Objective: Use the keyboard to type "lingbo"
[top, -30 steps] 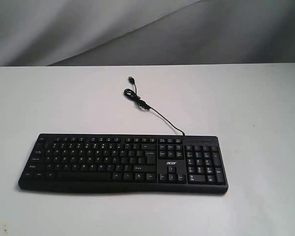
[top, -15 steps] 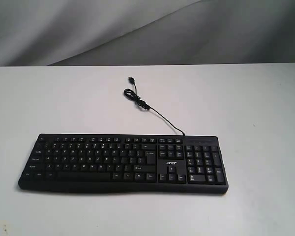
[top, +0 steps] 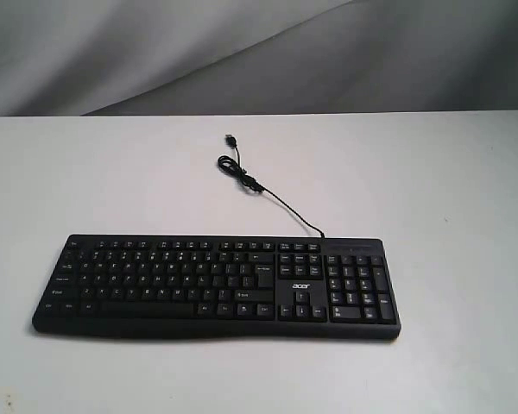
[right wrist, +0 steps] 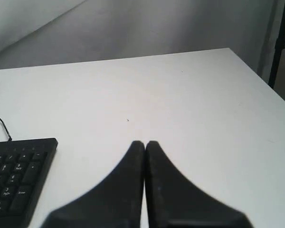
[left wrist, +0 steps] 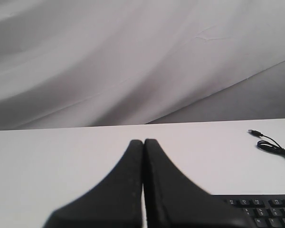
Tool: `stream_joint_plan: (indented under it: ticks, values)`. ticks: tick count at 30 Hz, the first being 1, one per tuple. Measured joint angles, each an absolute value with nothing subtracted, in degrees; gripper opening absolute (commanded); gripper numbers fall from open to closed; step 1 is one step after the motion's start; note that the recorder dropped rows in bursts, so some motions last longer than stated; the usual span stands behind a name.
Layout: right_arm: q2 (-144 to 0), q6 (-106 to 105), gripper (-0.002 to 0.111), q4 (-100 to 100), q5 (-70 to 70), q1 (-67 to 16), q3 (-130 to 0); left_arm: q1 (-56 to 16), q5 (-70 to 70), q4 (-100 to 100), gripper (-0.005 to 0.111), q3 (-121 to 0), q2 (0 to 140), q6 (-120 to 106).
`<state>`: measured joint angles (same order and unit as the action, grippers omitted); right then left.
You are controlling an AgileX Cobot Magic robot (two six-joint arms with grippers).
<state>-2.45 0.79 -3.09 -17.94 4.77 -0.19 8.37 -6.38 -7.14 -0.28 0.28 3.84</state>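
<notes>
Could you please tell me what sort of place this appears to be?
Most likely a robot test bench or lab set-up, not a working office: a keyboard lies on a plain white table, its USB cable ends loose on the tabletop, and a grey draped cloth backdrop hangs behind.

White table [top: 466,172], grey draped cloth backdrop [top: 155,52] behind it

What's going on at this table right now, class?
Nothing is being handled at this moment. The keyboard lies flat on the white table, its cable trailing away behind it with the plug lying loose. Neither arm shows in the exterior view. The left end effector and the right end effector are both shut and empty, near opposite ends of the keyboard, touching no key. Typing does not seem to have begun.
</notes>
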Motion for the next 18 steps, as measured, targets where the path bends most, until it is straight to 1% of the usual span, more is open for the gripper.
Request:
stream_joint_plan:
  ticks: [18]
  values:
    - [-2.5, 0.9, 0.0, -3.0, -18.4, 4.8, -0.2, 8.4, -6.4, -7.1, 0.001, -0.3, 0.3, 3.8]
